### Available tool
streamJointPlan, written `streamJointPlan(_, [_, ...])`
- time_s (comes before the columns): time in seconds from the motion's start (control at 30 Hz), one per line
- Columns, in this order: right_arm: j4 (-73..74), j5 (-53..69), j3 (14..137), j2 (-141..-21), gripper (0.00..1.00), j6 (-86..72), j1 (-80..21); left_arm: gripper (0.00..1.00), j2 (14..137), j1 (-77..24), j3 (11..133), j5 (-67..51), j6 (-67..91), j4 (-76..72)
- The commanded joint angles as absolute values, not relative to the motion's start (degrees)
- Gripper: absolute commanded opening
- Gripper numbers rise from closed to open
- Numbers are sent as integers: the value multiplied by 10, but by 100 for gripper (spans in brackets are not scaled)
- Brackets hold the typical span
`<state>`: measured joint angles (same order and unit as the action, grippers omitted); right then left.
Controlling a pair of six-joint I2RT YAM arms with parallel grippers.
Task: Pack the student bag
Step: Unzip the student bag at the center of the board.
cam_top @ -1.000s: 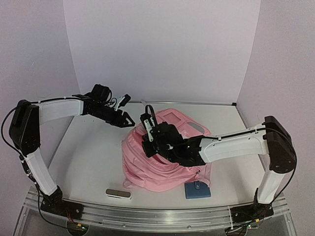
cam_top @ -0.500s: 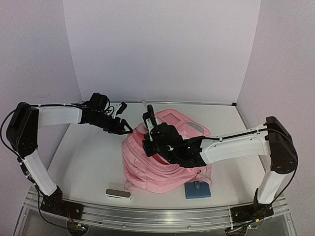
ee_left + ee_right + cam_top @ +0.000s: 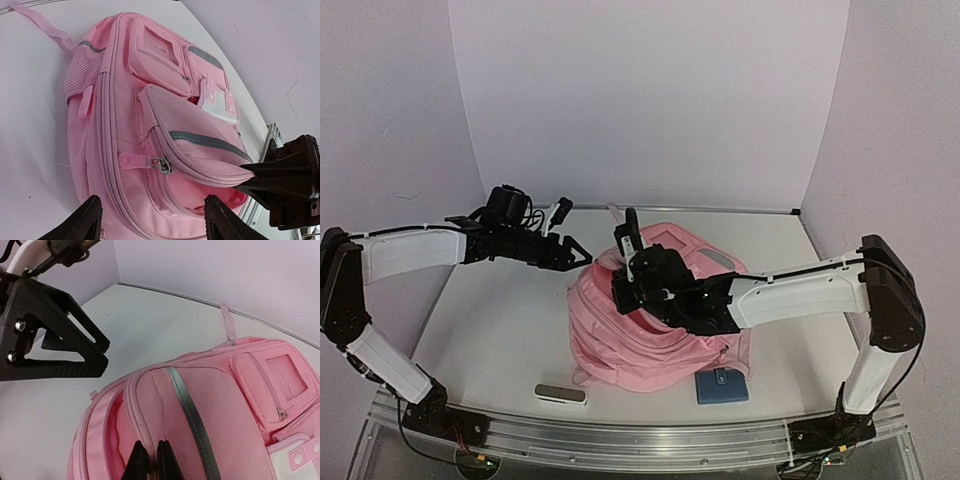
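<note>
Top external: wallet (image 3: 722, 386) and case (image 3: 561, 394) near bag (image 3: 620, 340)

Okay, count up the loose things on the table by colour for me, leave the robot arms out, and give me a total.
Pink: 1, the student bag
Blue: 1, a small flat pouch at the near edge
Grey: 1, an oblong case at the near edge
Total: 3
</note>
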<state>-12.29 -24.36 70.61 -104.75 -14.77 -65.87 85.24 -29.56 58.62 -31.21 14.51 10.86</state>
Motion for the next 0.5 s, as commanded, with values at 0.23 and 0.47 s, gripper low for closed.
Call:
streamJointPlan(0.23, [-139, -297, 745, -1006, 0, -156, -645, 36, 936, -338, 633, -250, 135, 120])
streamJointPlan(0.47, [-120, -323, 742, -976, 0, -154, -614, 19, 942, -336, 614, -191, 144, 137])
